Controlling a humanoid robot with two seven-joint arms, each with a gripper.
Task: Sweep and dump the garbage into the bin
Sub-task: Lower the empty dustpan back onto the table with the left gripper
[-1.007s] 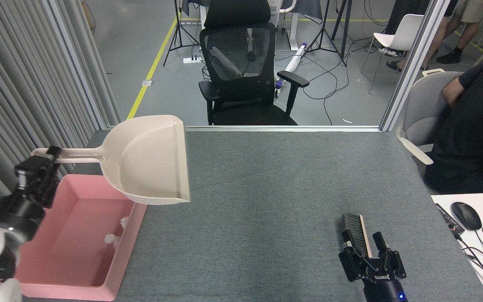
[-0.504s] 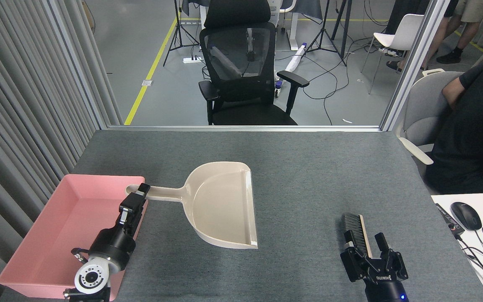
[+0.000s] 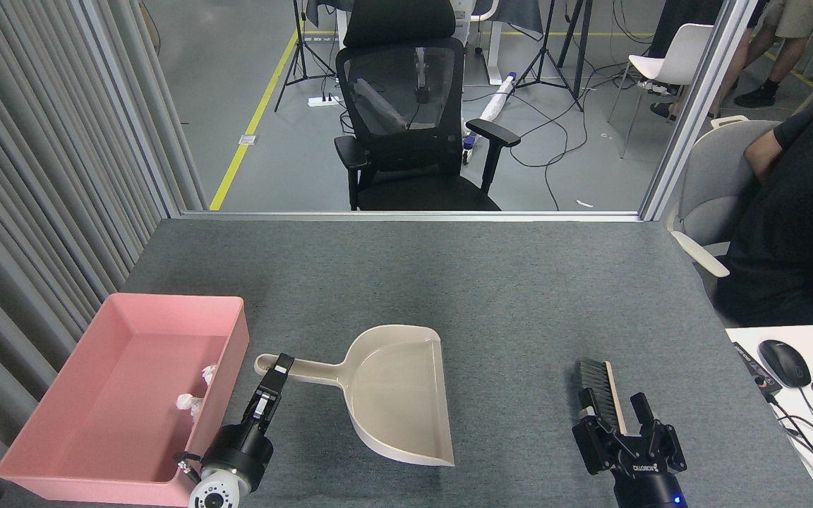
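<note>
tissue point(image 3: 193, 392) in pink bin point(image 3: 61, 462); left gripper point(image 3: 280, 367) pinching dustpan point(image 3: 399, 395) handle; right gripper point(image 3: 622, 418) open at brush point(image 3: 598, 391); grey table point(image 3: 505, 282).

Even, bright overhead light fills the workspace, leaving the grey felt table point(image 3: 519, 296) evenly lit from its far edge to its near edge. Shadows are soft and short: a faint one hugs the dustpan point(image 3: 399, 395), another lies under the brush point(image 3: 595, 395). Mild glare sheens the polished floor point(image 3: 237, 70) beyond. Focus holds sharp throughout; vertical lines lean outward near the frame's edges.
</note>
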